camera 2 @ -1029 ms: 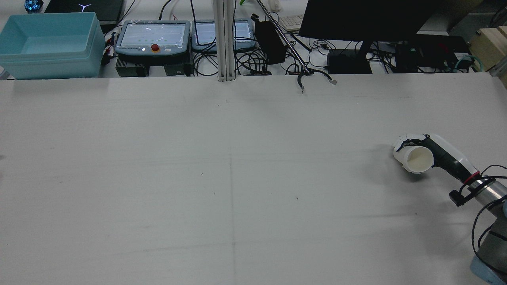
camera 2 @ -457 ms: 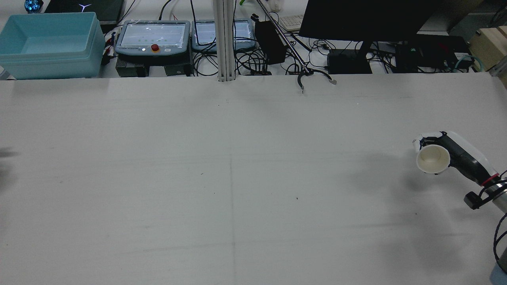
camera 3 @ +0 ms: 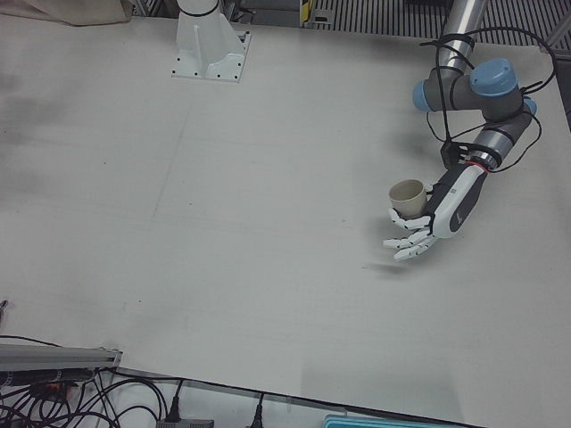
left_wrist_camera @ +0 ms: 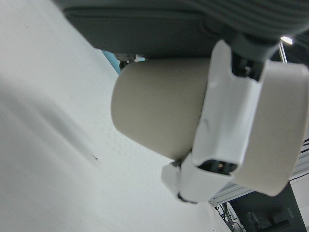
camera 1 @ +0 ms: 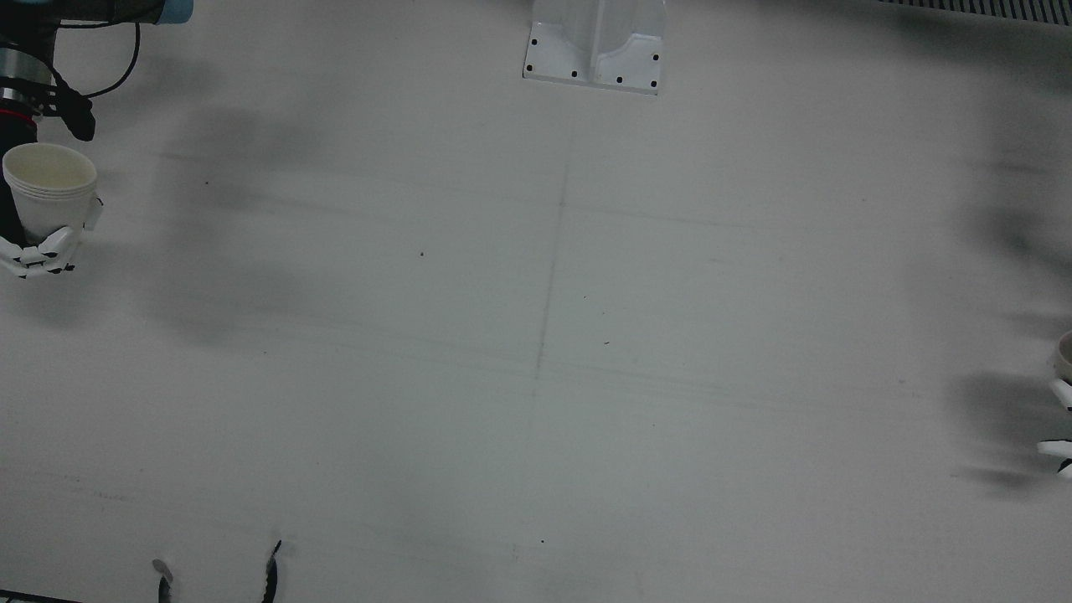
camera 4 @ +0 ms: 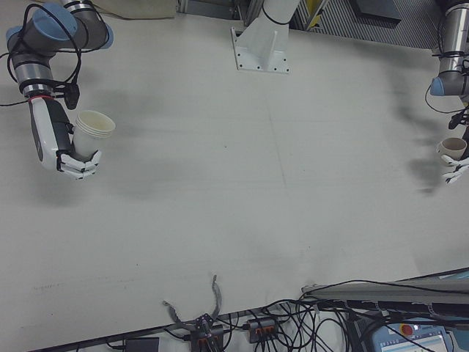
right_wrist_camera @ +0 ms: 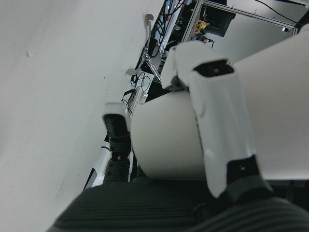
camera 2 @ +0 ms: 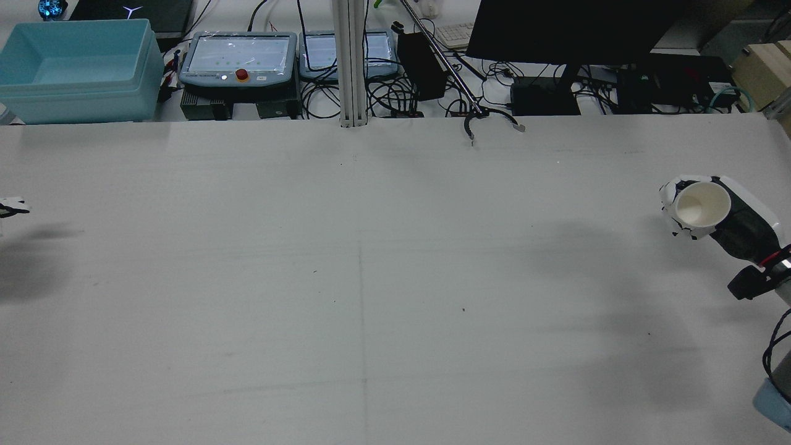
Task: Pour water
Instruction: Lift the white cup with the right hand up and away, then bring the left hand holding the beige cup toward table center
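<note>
My right hand [camera 2: 735, 222] is shut on a stack of white paper cups [camera 2: 701, 205] and holds it above the table at the far right of the rear view, mouth up and slightly tilted. The stack also shows in the front view [camera 1: 48, 191], the right-front view [camera 4: 94, 125] and the right hand view [right_wrist_camera: 166, 140]. My left hand [camera 3: 439, 212] is shut on a beige paper cup [camera 3: 407, 196], upright above the table, fingers reaching past it. Only its fingertips [camera 2: 13, 207] show at the rear view's left edge. The left hand view shows the beige cup [left_wrist_camera: 157, 108] up close.
The white table [camera 2: 371, 278] lies bare between the hands. Beyond its far edge stand a blue bin [camera 2: 77, 71], teach pendants [camera 2: 238, 55], a monitor [camera 2: 575, 28] and cables. A reacher-grabber's claw [camera 2: 491, 120] rests on the far edge. The column base [camera 1: 596, 42] sits mid-back.
My right hand has lifted the white cups, higher in the view. My left hand's fingertips have come into view at the left edge.
</note>
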